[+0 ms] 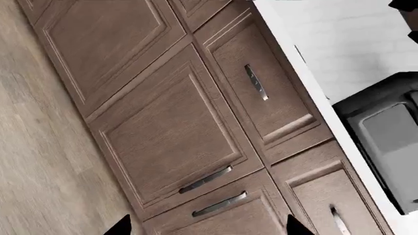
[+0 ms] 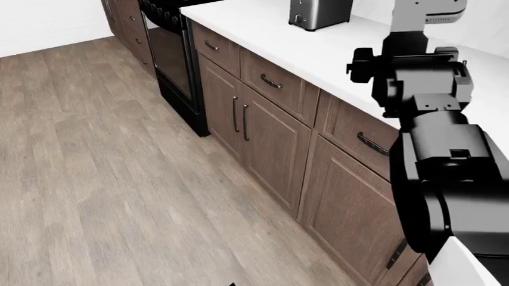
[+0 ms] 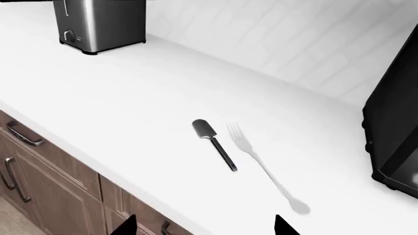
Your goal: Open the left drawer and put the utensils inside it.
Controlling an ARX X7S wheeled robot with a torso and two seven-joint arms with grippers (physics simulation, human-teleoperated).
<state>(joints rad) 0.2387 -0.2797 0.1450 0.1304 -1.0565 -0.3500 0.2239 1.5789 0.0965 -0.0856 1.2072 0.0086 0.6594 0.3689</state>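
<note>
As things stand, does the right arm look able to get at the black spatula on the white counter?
Probably yes. The black spatula lies flat on the white counter, apart from the slim silver fork; the right wrist view shows nothing between the right gripper and it.

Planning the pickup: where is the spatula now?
In the right wrist view, the black spatula lies on the white countertop, beside the silver fork, not touching it.

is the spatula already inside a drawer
No, the black spatula lies on the white countertop beside the silver fork, shown in the right wrist view.
</note>
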